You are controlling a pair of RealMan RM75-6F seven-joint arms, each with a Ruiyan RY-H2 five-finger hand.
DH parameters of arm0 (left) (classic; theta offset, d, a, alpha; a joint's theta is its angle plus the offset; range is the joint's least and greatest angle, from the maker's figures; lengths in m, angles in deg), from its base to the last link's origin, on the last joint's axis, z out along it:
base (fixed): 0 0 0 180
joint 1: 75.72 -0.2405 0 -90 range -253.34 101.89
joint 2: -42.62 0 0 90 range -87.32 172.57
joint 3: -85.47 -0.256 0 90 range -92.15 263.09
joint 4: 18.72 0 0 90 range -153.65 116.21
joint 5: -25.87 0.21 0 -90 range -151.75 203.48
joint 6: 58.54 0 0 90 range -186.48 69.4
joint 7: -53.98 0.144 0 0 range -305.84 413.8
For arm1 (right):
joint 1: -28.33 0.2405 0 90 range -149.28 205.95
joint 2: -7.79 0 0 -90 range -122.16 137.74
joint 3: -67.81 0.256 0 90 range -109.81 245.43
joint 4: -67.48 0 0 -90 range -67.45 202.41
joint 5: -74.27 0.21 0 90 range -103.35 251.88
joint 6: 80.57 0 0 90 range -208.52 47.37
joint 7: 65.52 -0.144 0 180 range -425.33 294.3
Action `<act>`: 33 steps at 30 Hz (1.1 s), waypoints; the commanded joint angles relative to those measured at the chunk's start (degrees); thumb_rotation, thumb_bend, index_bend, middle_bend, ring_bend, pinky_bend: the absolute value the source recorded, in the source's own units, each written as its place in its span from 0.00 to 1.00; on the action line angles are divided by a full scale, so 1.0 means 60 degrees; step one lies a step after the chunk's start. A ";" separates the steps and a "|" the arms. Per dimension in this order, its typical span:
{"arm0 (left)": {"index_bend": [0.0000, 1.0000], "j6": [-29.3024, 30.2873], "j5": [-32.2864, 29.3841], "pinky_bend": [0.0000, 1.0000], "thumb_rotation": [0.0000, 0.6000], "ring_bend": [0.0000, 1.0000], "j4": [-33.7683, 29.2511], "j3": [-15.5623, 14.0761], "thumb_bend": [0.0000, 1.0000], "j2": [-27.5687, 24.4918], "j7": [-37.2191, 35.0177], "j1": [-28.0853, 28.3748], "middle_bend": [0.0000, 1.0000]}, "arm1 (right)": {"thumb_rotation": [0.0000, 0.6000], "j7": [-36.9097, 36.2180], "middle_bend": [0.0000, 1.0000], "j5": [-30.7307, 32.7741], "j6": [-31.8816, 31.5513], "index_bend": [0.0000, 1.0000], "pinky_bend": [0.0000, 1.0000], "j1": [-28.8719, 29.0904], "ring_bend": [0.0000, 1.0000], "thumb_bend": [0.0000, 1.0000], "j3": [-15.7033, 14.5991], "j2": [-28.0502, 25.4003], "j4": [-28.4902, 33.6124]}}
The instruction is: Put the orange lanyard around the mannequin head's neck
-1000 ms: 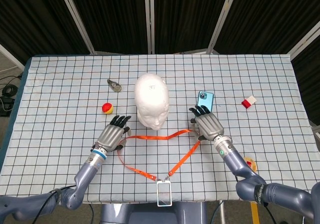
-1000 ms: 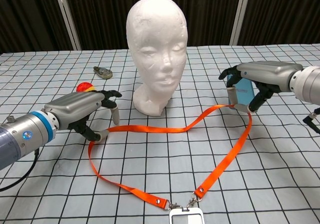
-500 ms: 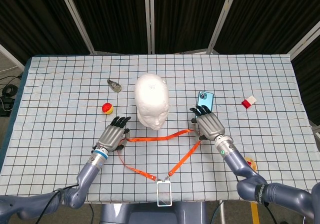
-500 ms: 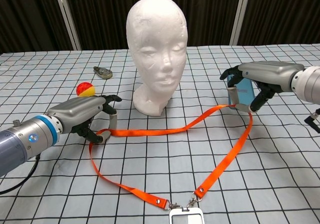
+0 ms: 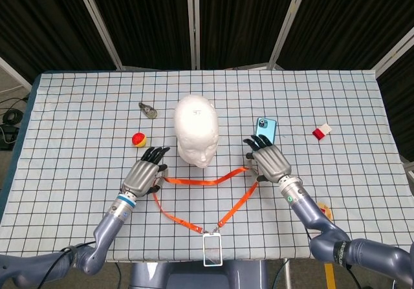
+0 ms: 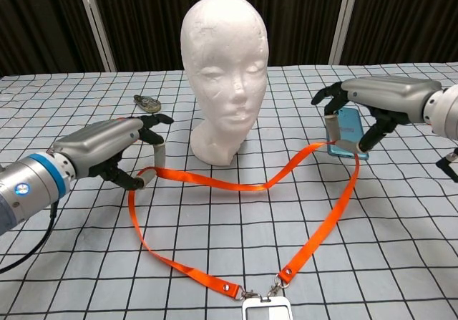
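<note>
Both ends now raised: left robot hand (image 6: 118, 150) and right robot hand (image 6: 358, 116) each pinching the flat orange fabric lanyard (image 6: 236, 184), lifted before the white foam mannequin head (image 6: 224, 76). Loop opened, not yet over the head.

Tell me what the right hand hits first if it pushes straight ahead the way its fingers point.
Probably the blue phone: the right hand points up the table and the phone lies just beyond its fingertips. The chest view leaves unclear whether they already touch.
</note>
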 commanded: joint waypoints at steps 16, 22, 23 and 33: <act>0.70 0.1548 0.0953 0.00 1.00 0.00 -0.3041 0.0581 0.55 -0.2796 -0.1431 -0.0624 0.00 | 1.00 -0.0813 0.13 -0.1837 -0.2026 0.75 0.00 -0.0398 0.00 0.41 0.0727 -0.1589 0.2325; 0.70 0.1432 0.0185 0.00 1.00 0.00 -0.3586 0.1227 0.55 -0.3035 -0.1063 -0.0397 0.00 | 1.00 -0.0526 0.13 -0.1289 -0.2032 0.75 0.00 -0.0190 0.00 0.41 0.1260 -0.1616 0.2717; 0.70 0.1397 0.0092 0.00 1.00 0.00 -0.3650 0.1289 0.55 -0.3061 -0.1037 -0.0366 0.00 | 1.00 -0.0521 0.13 -0.1218 -0.2029 0.75 0.00 -0.0167 0.00 0.41 0.1318 -0.1611 0.2747; 0.71 0.0716 -0.1129 0.00 1.00 0.00 -0.4115 0.2242 0.55 -0.3603 -0.1391 0.0133 0.00 | 1.00 -0.1038 0.15 -0.0226 -0.2092 0.75 0.00 0.0111 0.00 0.41 0.2341 -0.1737 0.3123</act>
